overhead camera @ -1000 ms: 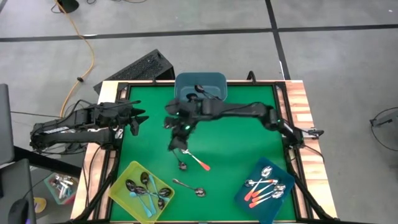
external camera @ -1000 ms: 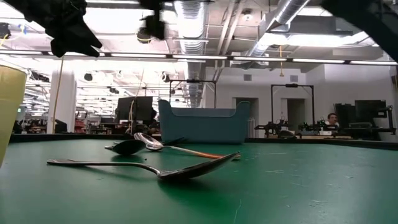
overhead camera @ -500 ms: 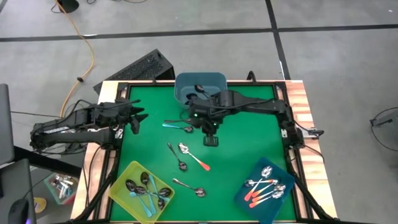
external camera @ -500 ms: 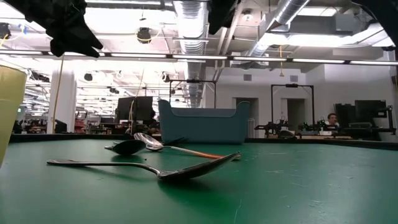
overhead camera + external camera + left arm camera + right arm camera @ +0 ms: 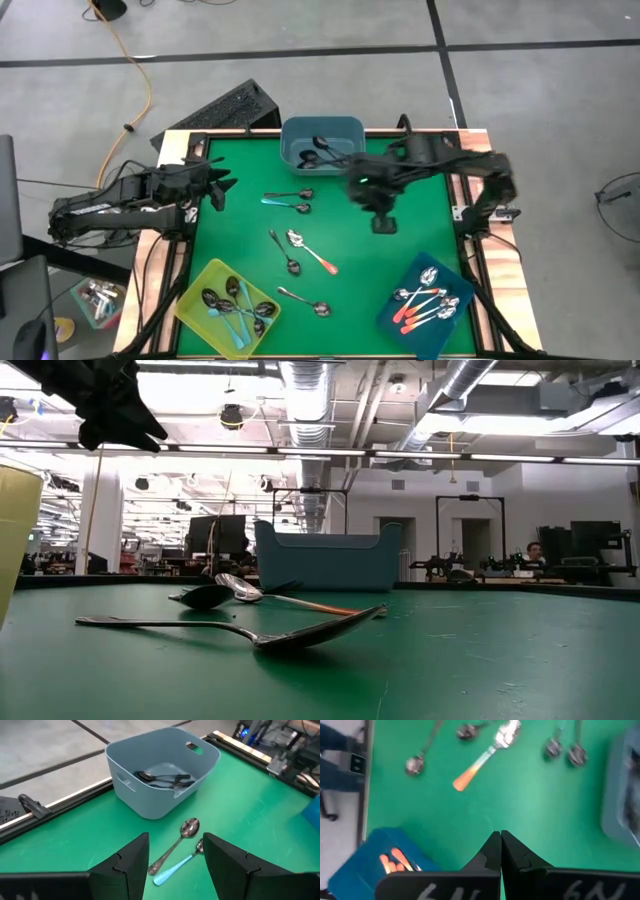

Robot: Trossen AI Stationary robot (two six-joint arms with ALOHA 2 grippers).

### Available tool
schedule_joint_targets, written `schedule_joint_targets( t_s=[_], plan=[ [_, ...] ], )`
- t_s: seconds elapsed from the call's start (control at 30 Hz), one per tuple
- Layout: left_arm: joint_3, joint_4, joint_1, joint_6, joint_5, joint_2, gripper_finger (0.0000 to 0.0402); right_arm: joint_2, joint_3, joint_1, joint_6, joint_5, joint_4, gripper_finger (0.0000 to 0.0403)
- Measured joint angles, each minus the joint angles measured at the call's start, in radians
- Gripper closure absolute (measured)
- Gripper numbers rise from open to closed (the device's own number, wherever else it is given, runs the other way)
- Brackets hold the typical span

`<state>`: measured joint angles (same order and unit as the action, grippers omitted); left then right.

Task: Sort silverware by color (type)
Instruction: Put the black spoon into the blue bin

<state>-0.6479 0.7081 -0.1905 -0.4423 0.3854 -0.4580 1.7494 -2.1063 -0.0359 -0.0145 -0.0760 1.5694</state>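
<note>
Green felt covers my table [image 5: 420,190], and from above my right gripper [image 5: 384,222] hangs over its centre-right, fingers pressed together on nothing, while my left gripper [image 5: 222,190] waits at nine o'clock with fingers spread. A dark-handled spoon [image 5: 288,195] and a teal spoon [image 5: 286,205] lie near eleven o'clock; an orange-handled spoon [image 5: 312,252] lies at centre beside another dark one [image 5: 284,252]. The grey-blue bin [image 5: 322,140] sits at twelve, the yellow bin [image 5: 228,306] at seven, the dark blue bin [image 5: 432,306] at five, each holding spoons. Level with the table, a dark spoon [image 5: 240,630] lies nearest. My left wrist looks between spread fingers [image 5: 131,865] at the grey-blue bin. My right wrist shows closed fingertips [image 5: 496,851] above bare felt.
</note>
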Motion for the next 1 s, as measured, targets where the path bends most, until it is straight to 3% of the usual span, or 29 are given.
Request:
schedule_joint_targets(
  t_s=[0.13, 0.3, 0.43, 0.57, 0.67, 1.0],
  plan=[
    [0.000, -0.019, 0.000, -0.008, 0.040, 0.000, 0.0232, -0.170, 0.205, -0.001, 0.096, 0.095, -0.096, 0.0391],
    [0.000, -0.019, 0.000, -0.027, 0.069, 0.000, 0.0232, -0.351, 0.554, -0.002, 0.138, 0.158, -0.413, 0.0391],
    [0.000, -0.019, 0.000, -0.040, 0.075, 0.000, 0.0232, -0.411, 0.816, 0.018, 0.098, 0.163, -0.739, 0.0391],
    [0.000, -0.019, 0.000, -0.041, 0.082, 0.000, 0.0232, -0.397, 0.992, 0.063, 0.042, 0.184, -1.078, 0.0378],
    [0.000, -0.018, 0.000, -0.041, 0.101, 0.000, 0.0232, -0.336, 1.047, 0.094, 0.015, 0.183, -1.276, 0.0354],
    [0.000, -0.018, 0.000, -0.017, 0.126, 0.000, 0.0232, -0.037, 0.985, 0.172, -0.032, 0.150, -1.549, 0.0268]
  ],
)
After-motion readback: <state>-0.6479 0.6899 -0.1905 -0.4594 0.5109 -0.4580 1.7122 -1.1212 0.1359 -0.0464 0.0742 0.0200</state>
